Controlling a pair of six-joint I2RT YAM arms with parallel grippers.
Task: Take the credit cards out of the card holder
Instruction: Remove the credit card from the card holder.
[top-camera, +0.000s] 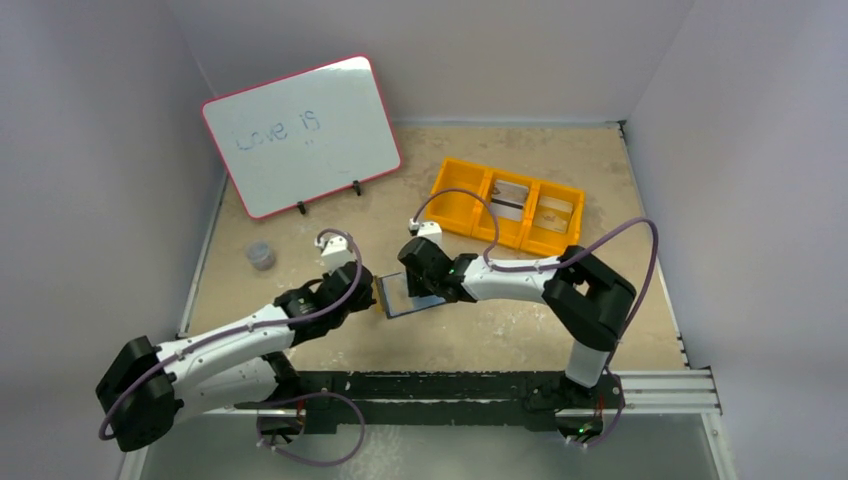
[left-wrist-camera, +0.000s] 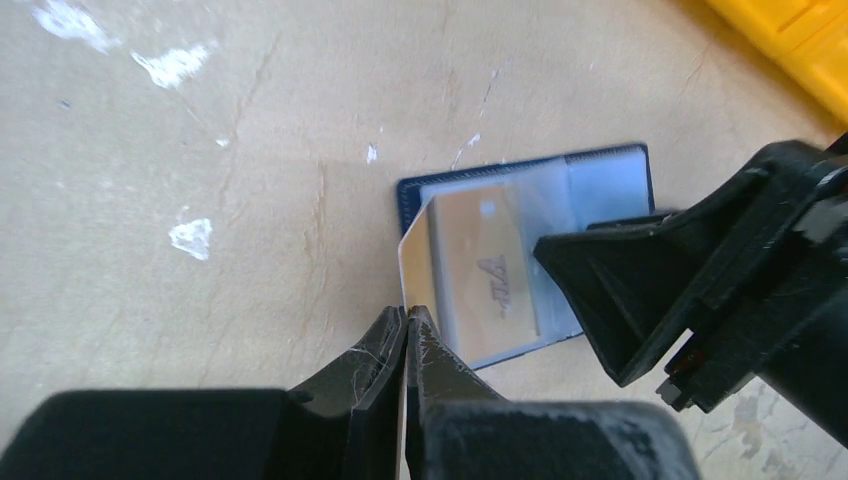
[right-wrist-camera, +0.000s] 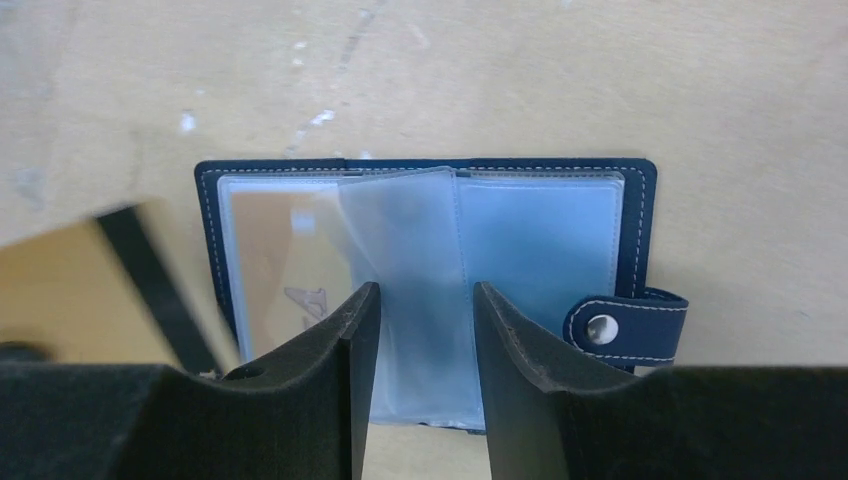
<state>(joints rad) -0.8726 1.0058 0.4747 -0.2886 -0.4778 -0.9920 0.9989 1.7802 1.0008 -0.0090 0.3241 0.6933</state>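
Note:
The navy card holder (top-camera: 400, 297) lies open on the table between my two arms, its pale see-through pockets (right-wrist-camera: 540, 230) facing up and its snap tab (right-wrist-camera: 625, 325) to the right. My left gripper (left-wrist-camera: 407, 312) is shut on the edge of a credit card (left-wrist-camera: 415, 255) at the holder's left side. In the right wrist view that card (right-wrist-camera: 90, 290) is tilted up and shows a dark stripe. A logo shows through the left pocket (right-wrist-camera: 300, 298). My right gripper (right-wrist-camera: 425, 290) is open, its fingers straddling the loose middle pocket leaf.
An orange three-compartment tray (top-camera: 455, 190) stands behind the right arm, with pale cards (top-camera: 510, 197) in two compartments. A red-framed whiteboard (top-camera: 300, 135) leans at the back left. In front of it is a small grey cup (top-camera: 261, 255).

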